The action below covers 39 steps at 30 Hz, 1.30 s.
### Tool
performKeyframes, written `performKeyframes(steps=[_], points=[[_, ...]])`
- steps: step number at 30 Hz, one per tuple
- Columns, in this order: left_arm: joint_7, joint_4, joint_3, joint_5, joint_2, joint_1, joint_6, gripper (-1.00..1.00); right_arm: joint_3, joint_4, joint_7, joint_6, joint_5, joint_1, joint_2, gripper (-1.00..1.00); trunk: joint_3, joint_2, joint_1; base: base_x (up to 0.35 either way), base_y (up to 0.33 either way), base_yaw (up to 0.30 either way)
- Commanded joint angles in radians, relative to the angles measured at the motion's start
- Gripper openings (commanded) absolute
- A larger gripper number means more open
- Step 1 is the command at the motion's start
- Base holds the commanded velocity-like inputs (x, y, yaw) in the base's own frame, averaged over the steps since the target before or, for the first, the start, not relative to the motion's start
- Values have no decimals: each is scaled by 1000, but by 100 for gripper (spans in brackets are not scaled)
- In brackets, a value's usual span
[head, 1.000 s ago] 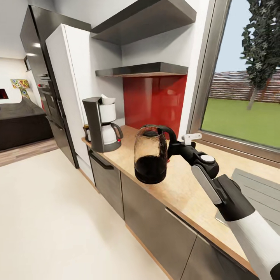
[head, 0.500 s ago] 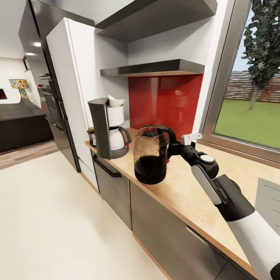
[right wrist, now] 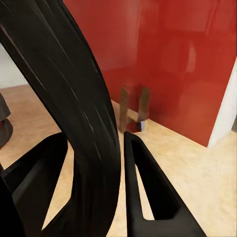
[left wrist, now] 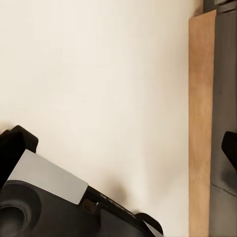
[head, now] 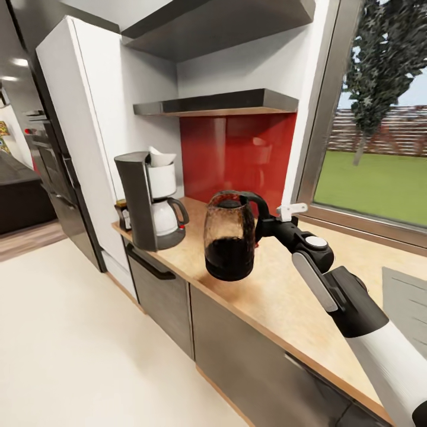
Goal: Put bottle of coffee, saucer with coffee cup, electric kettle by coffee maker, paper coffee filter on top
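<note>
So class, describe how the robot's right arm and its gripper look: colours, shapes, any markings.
The right arm has a white forearm, then a black wrist section with a light grey strip and a round pale cap. The right gripper is black with a small white bracket on top; its fingers are glossy black, slim and tapered.

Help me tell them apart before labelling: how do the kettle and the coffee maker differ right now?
The kettle is clear glass, squat and rounded; the coffee maker is a tall, dark grey, opaque machine with white parts. The kettle hangs off the worktop, held by its black handle in the right gripper; the coffee maker stands on the worktop by the white cabinet. Both have black handles.
</note>
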Motion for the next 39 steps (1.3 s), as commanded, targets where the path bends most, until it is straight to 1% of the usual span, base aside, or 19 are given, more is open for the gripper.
performKeyframes(steps=[1,11,12,15,19,24,31,39], points=[[-4,1,8,-5,0,-1,1,100,2,-1,-10,1,-8,-2,-1,-100,-1,-1,0,216,211,-58],[-4,1,8,-5,0,-1,1,100,1,0,-17,0,-8,-2,-1,-100,-1,-1,0,241,236,-16],[-4,1,8,-5,0,-1,1,100,2,2,-45,-1,-8,-2,-1,-100,-1,-1,0,250,244,-1],[-4,0,8,-5,0,-1,1,100,1,3,-84,-2,-9,-2,-1,-100,-1,-1,0,235,229,0],[-4,1,8,-5,0,-1,1,100,0,10,-104,-3,-10,-2,0,-100,-1,-1,0,93,91,0],[-4,0,8,-5,1,-1,1,100,-1,16,-112,-3,-11,-2,1,-100,-1,-1,0,57,59,0],[-4,-1,8,-5,2,-1,1,100,-3,18,-113,-3,-11,-2,0,-100,-1,-1,0,199,204,-6],[-4,-1,8,-5,2,-1,0,100,-4,18,-113,-3,-11,-2,-1,-100,-1,-1,0,51,52,-135]])
